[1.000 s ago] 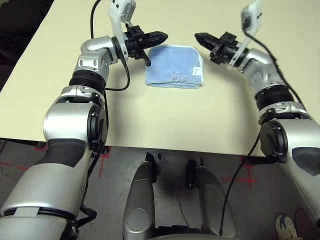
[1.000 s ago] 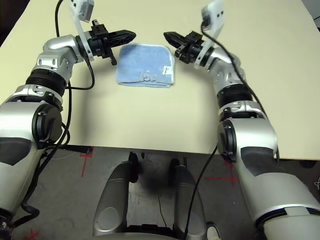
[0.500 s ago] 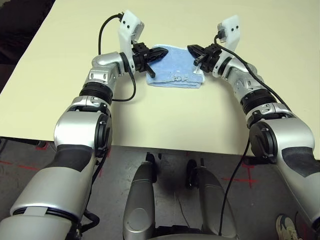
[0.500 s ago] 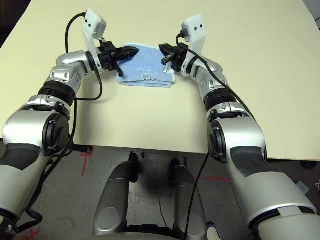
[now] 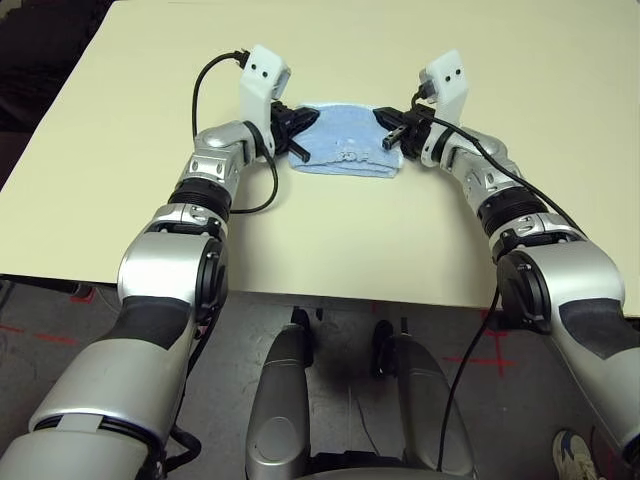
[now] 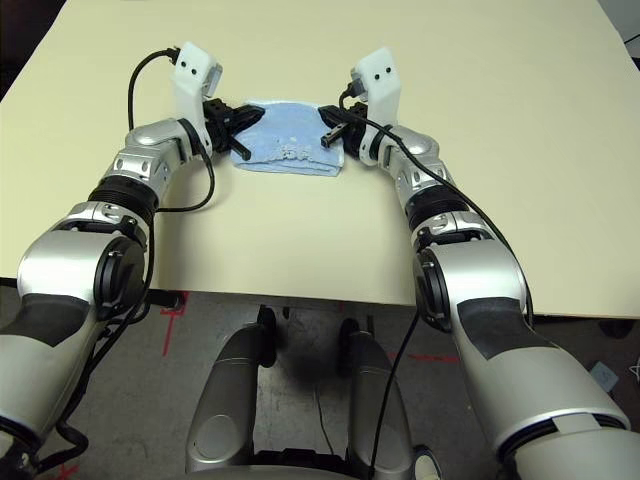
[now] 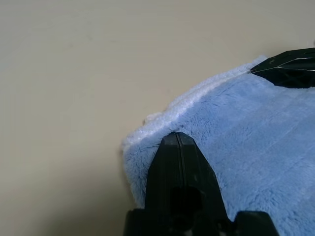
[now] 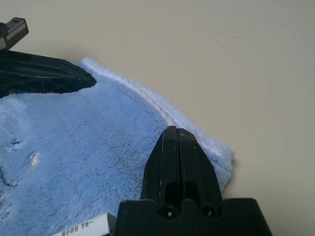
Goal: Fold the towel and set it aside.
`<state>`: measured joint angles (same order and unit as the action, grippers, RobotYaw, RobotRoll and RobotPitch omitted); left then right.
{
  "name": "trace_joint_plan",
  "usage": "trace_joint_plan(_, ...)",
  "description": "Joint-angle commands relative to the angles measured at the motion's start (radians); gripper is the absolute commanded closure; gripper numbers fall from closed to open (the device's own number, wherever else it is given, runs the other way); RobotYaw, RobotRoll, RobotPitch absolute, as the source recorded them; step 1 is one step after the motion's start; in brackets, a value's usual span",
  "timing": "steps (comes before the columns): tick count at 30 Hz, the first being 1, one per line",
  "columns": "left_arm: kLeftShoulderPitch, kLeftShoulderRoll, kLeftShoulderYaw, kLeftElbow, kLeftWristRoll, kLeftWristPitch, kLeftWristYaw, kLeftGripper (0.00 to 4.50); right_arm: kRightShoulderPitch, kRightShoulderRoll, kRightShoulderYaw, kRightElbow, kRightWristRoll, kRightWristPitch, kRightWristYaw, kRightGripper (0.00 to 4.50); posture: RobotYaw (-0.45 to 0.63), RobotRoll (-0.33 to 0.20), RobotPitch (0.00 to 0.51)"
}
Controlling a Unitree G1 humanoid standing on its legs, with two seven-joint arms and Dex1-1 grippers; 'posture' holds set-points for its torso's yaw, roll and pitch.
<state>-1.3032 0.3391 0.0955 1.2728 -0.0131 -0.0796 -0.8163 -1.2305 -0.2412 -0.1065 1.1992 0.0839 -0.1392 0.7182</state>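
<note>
Your towel (image 5: pixel 345 150) lies folded on the far middle of the cream table (image 5: pixel 330 240). Both claws have their fingers pressed together (nothing pinched): the left gripper (image 5: pixel 312 118) over its left far corner, the right gripper (image 5: pixel 382 116) over the right.

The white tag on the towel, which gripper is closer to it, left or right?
Right. The right gripper sits over the towel's right end, just beside the white tag. The left gripper is over the opposite, left end.

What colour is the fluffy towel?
Light blue with a white stitched edge, the towel shows best in the right wrist view.
</note>
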Motion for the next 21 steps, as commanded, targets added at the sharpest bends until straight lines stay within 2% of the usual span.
trace_joint_plan(1,-0.004,0.029,0.014,0.009,-0.021,0.004,-0.121,4.46,0.019,-0.025,-0.043,-0.003,0.054,-0.015,0.118,4.5,0.1,0.0,0.346)
trace_joint_plan(6,-0.039,0.078,0.035,-0.068,-0.089,0.003,-0.387,4.46,0.005,-0.111,-0.124,-0.132,0.203,0.025,0.415,4.5,0.09,0.0,0.342)
trace_joint_plan(11,0.007,0.134,0.022,-0.284,-0.175,0.129,-0.646,4.46,0.11,-0.26,-0.081,-0.351,0.257,0.175,0.656,4.5,0.09,0.0,0.338)
trace_joint_plan(16,0.159,0.188,-0.033,-0.548,-0.213,0.181,-0.762,4.46,0.279,-0.373,-0.043,-0.594,0.305,0.392,0.73,4.5,0.08,0.0,0.339)
trace_joint_plan(19,0.215,0.203,-0.049,-0.621,-0.226,0.193,-0.775,4.46,0.346,-0.404,-0.04,-0.673,0.322,0.464,0.726,4.5,0.08,0.0,0.339)
trace_joint_plan(21,0.238,0.21,-0.063,-0.633,-0.221,0.162,-0.788,4.46,0.379,-0.418,-0.029,-0.693,0.301,0.426,0.729,4.5,0.07,0.0,0.338)
